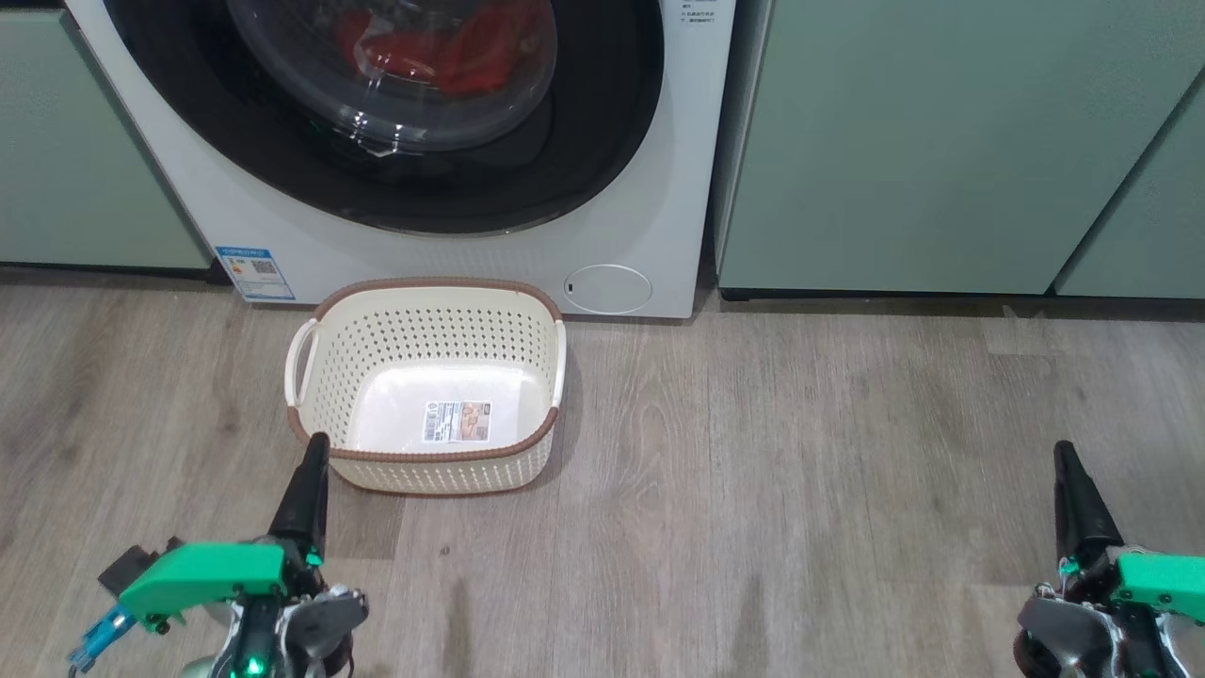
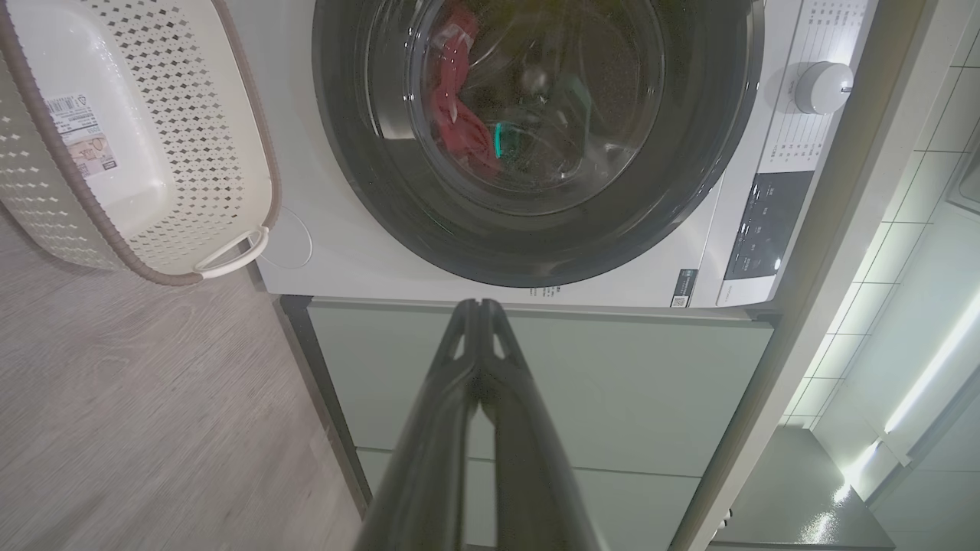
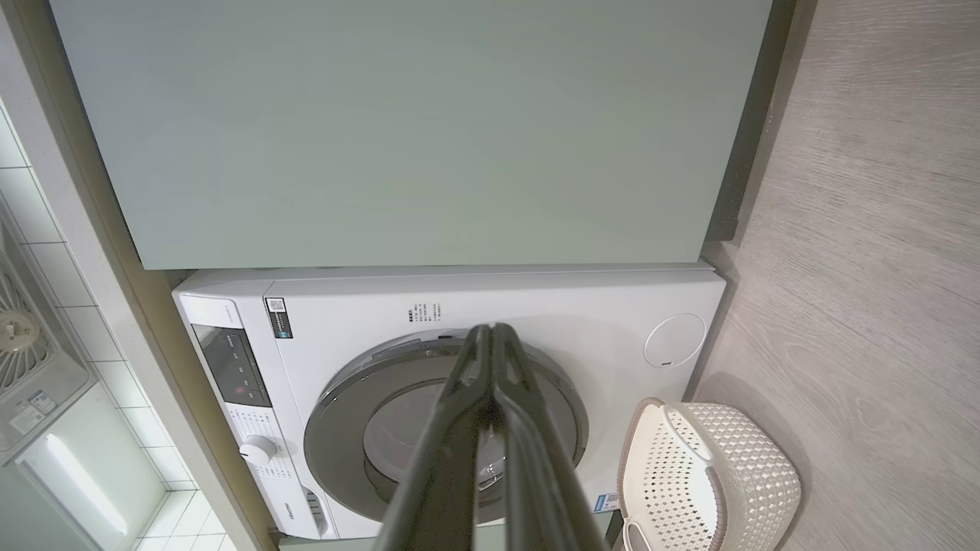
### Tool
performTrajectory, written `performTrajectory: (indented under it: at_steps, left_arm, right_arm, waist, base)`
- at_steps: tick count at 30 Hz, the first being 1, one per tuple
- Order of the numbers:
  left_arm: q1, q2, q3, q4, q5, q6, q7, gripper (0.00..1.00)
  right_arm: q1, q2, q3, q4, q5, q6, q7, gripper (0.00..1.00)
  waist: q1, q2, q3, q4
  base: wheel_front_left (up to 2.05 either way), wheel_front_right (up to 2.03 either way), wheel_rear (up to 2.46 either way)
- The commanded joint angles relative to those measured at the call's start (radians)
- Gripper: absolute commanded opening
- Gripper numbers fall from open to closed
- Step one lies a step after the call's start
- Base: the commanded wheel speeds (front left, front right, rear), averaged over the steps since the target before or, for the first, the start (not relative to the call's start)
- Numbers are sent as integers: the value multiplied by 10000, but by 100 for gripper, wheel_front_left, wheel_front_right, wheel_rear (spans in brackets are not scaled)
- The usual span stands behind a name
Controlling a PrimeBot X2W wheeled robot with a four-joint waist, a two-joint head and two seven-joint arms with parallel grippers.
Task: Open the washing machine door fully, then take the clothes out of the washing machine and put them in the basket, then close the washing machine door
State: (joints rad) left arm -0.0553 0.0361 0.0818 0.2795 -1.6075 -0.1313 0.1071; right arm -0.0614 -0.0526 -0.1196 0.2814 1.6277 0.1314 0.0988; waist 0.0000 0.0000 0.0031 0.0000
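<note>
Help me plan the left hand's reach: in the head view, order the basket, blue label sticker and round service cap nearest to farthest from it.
1. Basket, beside the left hand.
2. Blue label sticker, washing machine's lower left.
3. Round service cap, lower right.

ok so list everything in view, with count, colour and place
washing machine: one, white, between the cabinets
washing machine door: one, black rim, clear glass, shut
clothes: count unclear, red, behind the glass
basket: one, cream, brown rim, on the floor before the machine
cabinets: two, pale green, either side
floor: grey wood
left end effector: dark fingers, shut, lower left
right end effector: dark fingers, shut, lower right
</note>
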Motion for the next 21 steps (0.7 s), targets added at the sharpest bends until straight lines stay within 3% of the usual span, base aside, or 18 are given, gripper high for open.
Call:
performTrajectory:
  at_steps: [1, 21]
  left_arm:
    - [-527, 146, 325, -347, -7, 6, 65, 0]
    - [-527, 144, 327, -347, -5, 6, 66, 0]
  right_arm:
    - [-456, -46, 148, -371, -116, -7, 71, 0]
    - [-459, -29, 123, -370, -137, -7, 91, 0]
  waist:
    - [0, 0, 0, 0]
    - [0, 0, 0, 0]
  base:
    - [0, 0, 0]
    - [0, 0, 0]
